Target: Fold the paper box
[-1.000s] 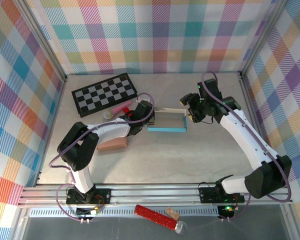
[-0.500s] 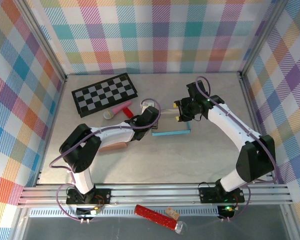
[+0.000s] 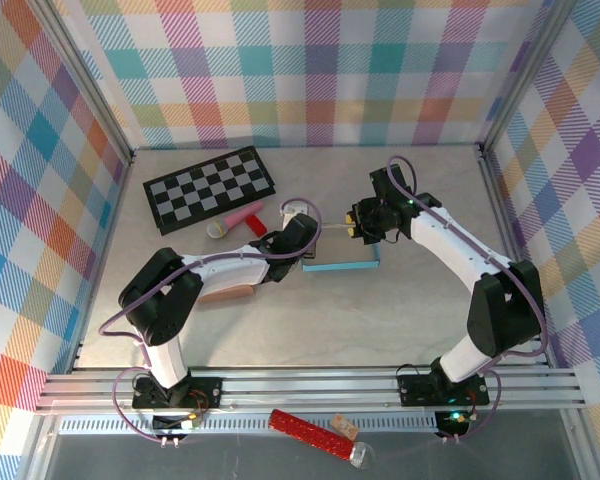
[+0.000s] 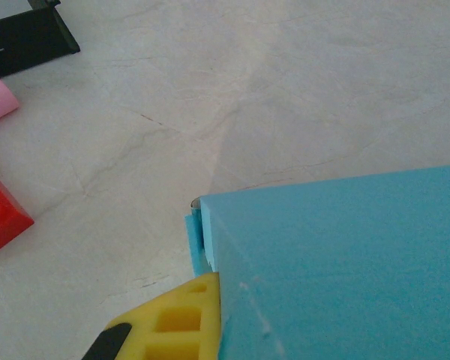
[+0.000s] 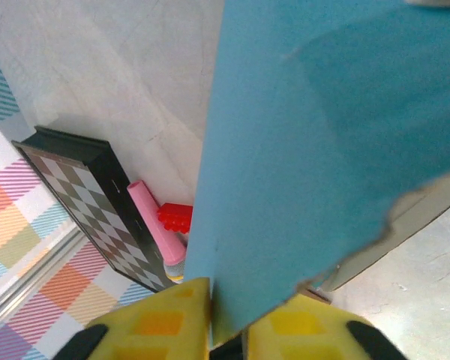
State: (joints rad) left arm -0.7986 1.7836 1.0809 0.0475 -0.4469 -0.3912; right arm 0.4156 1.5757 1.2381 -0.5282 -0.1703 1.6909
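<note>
The right gripper squeezes the paper box between its fingers, the left gripper I cannot tell; a hard pull could rip it.

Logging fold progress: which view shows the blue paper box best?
Top external: the blue paper box shows part of its outline, the grippers hiding the rest. Left wrist gives one close corner; right wrist, a panel pinched between yellow fingers.

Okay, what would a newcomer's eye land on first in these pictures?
The blue paper box mid-table, with the left gripper at its left end and the right gripper pinching a blue panel between yellow pads. Behind and left lies a black-and-white checkerboard, and bright plaid walls ring the scene.
</note>
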